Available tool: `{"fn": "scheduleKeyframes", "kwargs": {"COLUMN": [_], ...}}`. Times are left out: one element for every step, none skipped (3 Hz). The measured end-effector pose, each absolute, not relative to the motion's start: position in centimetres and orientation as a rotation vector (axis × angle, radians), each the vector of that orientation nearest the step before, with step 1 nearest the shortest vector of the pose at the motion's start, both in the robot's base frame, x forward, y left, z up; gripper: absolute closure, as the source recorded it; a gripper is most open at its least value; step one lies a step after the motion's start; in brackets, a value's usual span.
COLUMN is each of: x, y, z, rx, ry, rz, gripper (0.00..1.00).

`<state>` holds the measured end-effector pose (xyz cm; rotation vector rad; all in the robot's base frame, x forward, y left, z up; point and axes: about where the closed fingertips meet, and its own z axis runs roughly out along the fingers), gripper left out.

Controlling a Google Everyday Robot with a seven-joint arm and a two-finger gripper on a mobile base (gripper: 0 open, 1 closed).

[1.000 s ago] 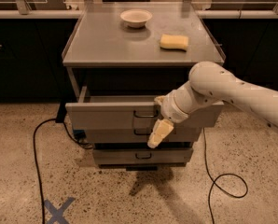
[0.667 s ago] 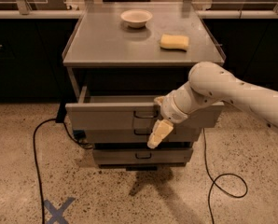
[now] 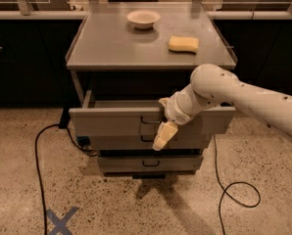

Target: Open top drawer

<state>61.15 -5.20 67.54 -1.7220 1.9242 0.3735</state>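
Looks mostly done from my end: the grey metal top drawer (image 3: 111, 122), the one with the widest front panel, sits pulled out from under the grey metal desk (image 3: 131, 48). My cream end effector (image 3: 164, 134) hangs right at the drawer front, beside the small dark bar handle (image 3: 148, 121). It's wide open. I'd guess only a bit more pulling is left, if any.
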Motion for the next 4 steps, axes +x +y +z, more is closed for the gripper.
{"fn": "scheduleKeyframes", "kwargs": {"x": [62.5,62.6,60.0,54.4], "y": [-5.3,-5.3,-5.2,-3.4], "z": [64.9,64.7,65.5,68.8], "rx": [-1.731,-1.733,-1.739,-1.772], "ry": [1.954,1.963,1.983,1.971], "rz": [0.401,0.415,0.521,0.658], "gripper": [0.00,0.00,0.00,0.00]}}
